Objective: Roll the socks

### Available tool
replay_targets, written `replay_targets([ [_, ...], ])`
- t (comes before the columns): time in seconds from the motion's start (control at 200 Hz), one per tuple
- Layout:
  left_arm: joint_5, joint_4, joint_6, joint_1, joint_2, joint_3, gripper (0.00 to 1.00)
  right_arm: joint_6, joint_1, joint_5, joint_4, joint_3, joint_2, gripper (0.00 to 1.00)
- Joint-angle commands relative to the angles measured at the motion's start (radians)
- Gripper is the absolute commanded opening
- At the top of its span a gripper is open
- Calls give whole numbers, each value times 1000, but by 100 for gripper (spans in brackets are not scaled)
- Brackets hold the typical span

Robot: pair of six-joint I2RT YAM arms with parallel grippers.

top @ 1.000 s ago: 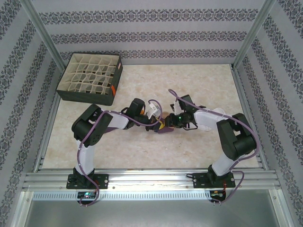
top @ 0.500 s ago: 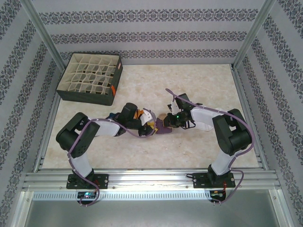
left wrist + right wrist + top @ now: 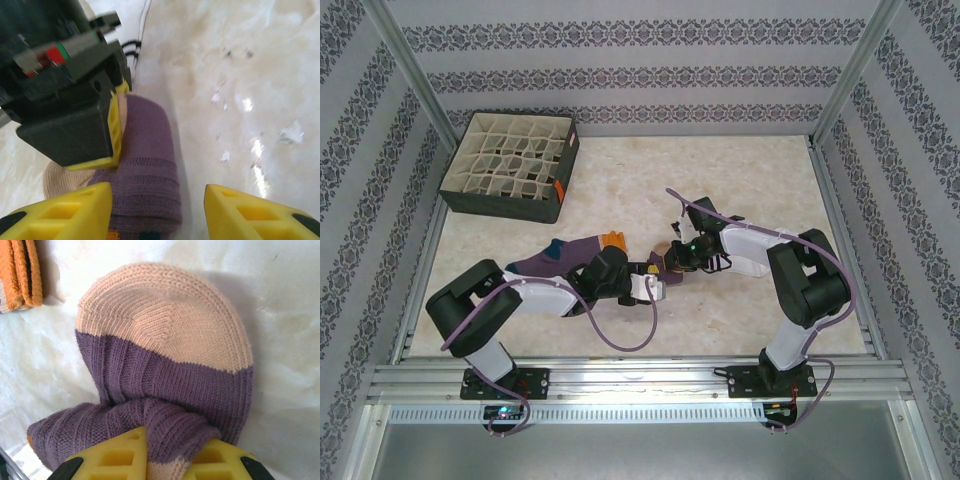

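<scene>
Marbled counter [image 3: 750,170]: we are noting right claw [image 3: 165,457] pinching the sock [image 3: 165,365], likely anchoring it; left claw [image 3: 157,210] is hovering spread over it.

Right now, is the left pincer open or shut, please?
Open: the left pincer fingers stand apart, a gap beside the purple sock.

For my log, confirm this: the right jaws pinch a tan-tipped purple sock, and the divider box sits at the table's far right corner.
Wrong corner: the top external view shows the divider box at the table's far left corner. The right jaws do pinch the tan-tipped purple sock.
</scene>
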Motion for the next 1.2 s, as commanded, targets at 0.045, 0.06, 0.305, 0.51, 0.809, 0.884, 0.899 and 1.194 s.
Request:
replay_targets([
  [0.045, -72, -43, 101, -16, 79, 54, 53, -20, 29, 78, -140, -35, 64, 15],
  [0.06, -73, -45, 100, -17, 86, 58, 53, -21, 31, 78, -141, -35, 64, 15],
  [0.305, -106, -138, 67, -34, 165, 122, 37, -15, 49, 69, -154, -23, 74, 18],
  [0.51, -47, -281, -48, -22, 188, 183, 4, -13, 46, 71, -147, -50, 13, 45],
  [0.809, 299, -469, -341, 82, 187, 291, 0, 32, -46, 53, -62, -131, -258, 59],
  [0.884, 373, -505, -399, 110, 202, 320, 0, 27, -54, 60, -37, -145, -314, 61],
  [0.899, 389, -513, -405, 115, 207, 326, 0, 24, -55, 63, -35, -147, -322, 61],
  [1.194, 539, -557, -581, 190, 324, 418, 0, 19, -48, 64, 36, -187, -276, 61],
])
